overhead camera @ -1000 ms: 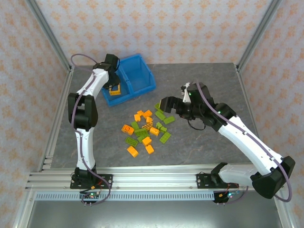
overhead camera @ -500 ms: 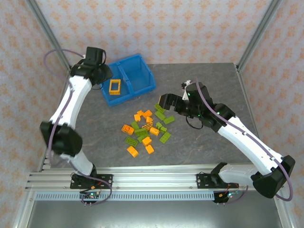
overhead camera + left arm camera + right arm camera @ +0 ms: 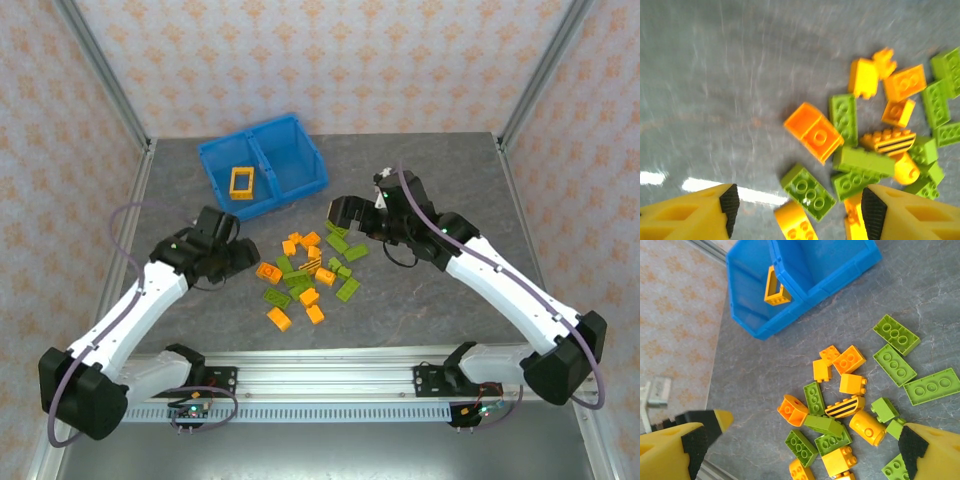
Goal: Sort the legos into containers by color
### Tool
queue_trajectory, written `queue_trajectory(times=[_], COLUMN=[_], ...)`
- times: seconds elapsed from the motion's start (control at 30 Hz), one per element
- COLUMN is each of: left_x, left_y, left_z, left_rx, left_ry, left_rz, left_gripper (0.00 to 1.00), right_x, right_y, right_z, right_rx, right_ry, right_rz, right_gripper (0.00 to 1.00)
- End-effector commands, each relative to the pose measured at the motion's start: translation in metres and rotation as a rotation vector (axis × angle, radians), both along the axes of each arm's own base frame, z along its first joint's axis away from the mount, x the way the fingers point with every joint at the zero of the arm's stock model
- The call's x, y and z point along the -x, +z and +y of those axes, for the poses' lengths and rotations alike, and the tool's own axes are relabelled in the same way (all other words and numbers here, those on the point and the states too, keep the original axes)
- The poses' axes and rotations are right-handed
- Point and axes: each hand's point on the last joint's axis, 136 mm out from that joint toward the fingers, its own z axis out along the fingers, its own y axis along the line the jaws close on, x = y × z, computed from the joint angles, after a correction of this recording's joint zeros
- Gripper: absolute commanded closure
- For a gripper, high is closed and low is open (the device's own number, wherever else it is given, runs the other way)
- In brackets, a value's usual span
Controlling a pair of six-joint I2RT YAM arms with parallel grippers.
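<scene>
In the top view, the left gripper [image 3: 238, 256] sits left of centre, low over the grey tabletop [image 3: 430, 170], just beside the left edge of the legos [image 3: 305, 275]. In the left wrist view its yellow fingers [image 3: 690, 215] stand apart at the lower corners of the frame. Nothing is held between them, and green and orange bricks lie on the tabletop in the gap.

All but one of the legos form a loose mixed cluster of orange and green bricks at the centre of the top view, all outside the bin.

The right gripper [image 3: 340, 212] is at the upper right edge of the cluster. In the right wrist view its fingers [image 3: 670, 452] are spread wide and empty.

The blue bin [image 3: 265, 165] stands at the upper left of the top view, well apart from the cluster. The hollow orange frame [image 3: 242, 181] lies in its compartment nearer the left of the frame [image 3: 222, 160].
</scene>
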Motion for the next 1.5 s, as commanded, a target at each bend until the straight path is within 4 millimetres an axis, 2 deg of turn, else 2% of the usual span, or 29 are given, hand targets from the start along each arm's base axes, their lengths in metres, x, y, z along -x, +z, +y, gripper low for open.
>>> queue_trajectory(times=[0.0,0.1,0.2,0.3,0.47,0.53,0.73,0.93,1.07,1.2,1.3,1.47], left_x=[-0.002,-0.002,-0.008,-0.02,-0.029,-0.031,-0.037,-0.039,-0.038,-0.039,-0.05,-0.082], left_y=[-0.014,-0.034,-0.048,-0.059,-0.069,-0.072,-0.093,-0.104,-0.101,-0.091,-0.067,-0.009], left_z=[-0.025,-0.049,-0.059,-0.061,-0.042,-0.037,-0.042,-0.043,-0.04,-0.04,-0.037,-0.033], left_rx=[0.209,0.284,0.23,0.189,0.067,0.034,0.027,0.021,-0.007,-0.005,-0.016,-0.039], left_ry=[0.195,0.257,0.265,0.279,0.331,0.338,0.319,0.315,0.292,0.272,0.241,0.178], left_rz=[0.06,0.154,0.212,0.226,0.197,0.192,0.215,0.227,0.237,0.221,0.16,0.03], left_gripper=[0.28,0.23,0.14,0.1,0.11,0.13,0.23,0.46,0.57,0.67,0.73,0.74], right_x=[0.0,0.002,0.005,0.006,0.013,0.014,0.013,0.016,0.025,0.04,0.049,0.055], right_y=[0.011,0.011,0.012,0.007,0.015,0.015,0.013,0.014,0.011,0.012,0.017,0.024], right_z=[0.006,0.003,-0.004,-0.009,-0.019,-0.022,-0.02,-0.017,-0.009,0.01,0.017,0.019], right_rx=[-0.027,-0.027,-0.021,0.003,0.012,0.02,0.027,0.012,-0.011,-0.092,-0.137,-0.158], right_ry=[0.022,0.012,-0.006,-0.015,-0.02,-0.024,-0.012,0.005,0.075,0.197,0.254,0.289], right_rz=[-0.027,-0.028,-0.044,-0.043,-0.068,-0.074,-0.075,-0.072,-0.069,-0.056,-0.058,-0.075], right_gripper=[0.01,0.01,0.01,0.01,0.01,0.01,0.01,0.01,0.01,0.01,0.01,0.01])
